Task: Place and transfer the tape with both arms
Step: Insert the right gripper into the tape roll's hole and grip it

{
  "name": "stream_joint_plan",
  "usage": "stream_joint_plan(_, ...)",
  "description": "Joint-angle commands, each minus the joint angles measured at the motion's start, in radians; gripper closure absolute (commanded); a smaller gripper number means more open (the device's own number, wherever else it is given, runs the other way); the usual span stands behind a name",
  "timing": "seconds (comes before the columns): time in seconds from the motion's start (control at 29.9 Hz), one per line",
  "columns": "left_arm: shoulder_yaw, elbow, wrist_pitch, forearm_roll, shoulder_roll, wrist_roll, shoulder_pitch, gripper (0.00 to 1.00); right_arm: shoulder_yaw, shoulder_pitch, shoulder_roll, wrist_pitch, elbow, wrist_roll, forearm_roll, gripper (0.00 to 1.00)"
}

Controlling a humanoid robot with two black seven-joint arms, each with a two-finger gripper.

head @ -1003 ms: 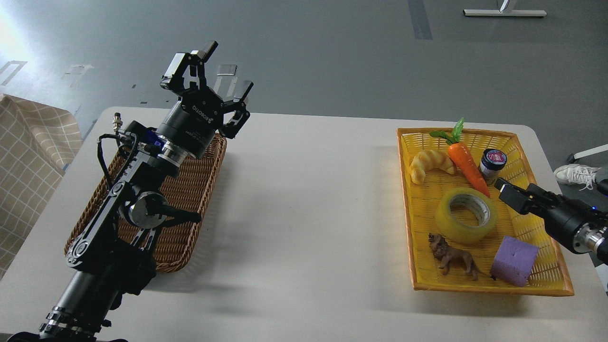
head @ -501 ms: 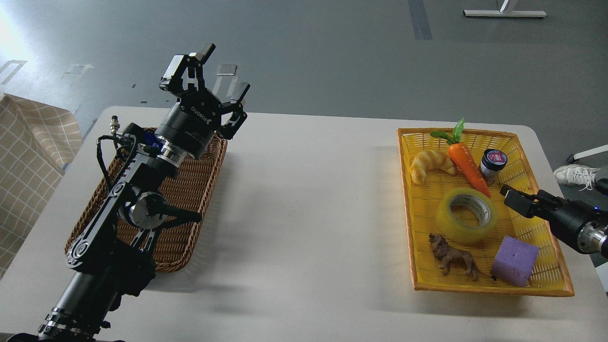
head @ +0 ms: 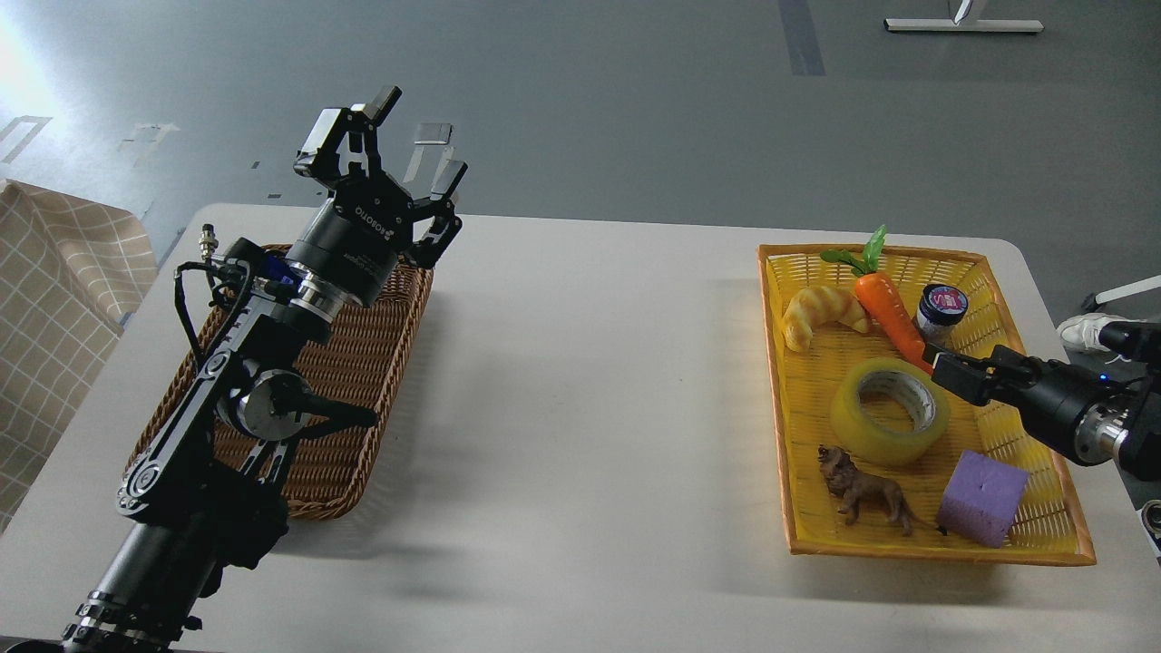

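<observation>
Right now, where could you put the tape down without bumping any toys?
The widest bare patch is the white table between the brown basket and the yellow basket. The yellow basket is crowded: tape, carrot, croissant, jar, lion, purple block.

L arm raised, its fingers spread wide; R gripper low, reaching inward, finger state unclear.

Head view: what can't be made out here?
- Right gripper: seen dark and nearly end-on beside the tape; open or shut, touching or not, unclear.
- Brown wicker basket: the left arm covers much of its inside.
- Small jar: lid print too small to read.
- Right arm: cut off by the right edge.
</observation>
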Motion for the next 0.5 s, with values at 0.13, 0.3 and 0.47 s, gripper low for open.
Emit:
stream_joint_plan(0.13, -0.014, 0.000, -0.001, -0.004, 0.001, -0.002, 0.023, 0.02, -0.039, 0.009, -0.017, 0.070, 0.056, -0.001, 0.000, 0.07)
stream_joint_plan(0.3, -0.014, 0.000, -0.001, -0.004, -0.002, -0.002, 0.020, 0.02, -0.041, 0.007, -0.045, 0.073, 0.064, -0.001, 0.000, 0.07)
stream_joint_plan(0.47, -0.014, 0.000, -0.001, -0.004, 0.001, -0.002, 0.023, 0.02, -0.076, 0.016, -0.095, 0.073, 0.050, 0.000, 0.000, 0.08)
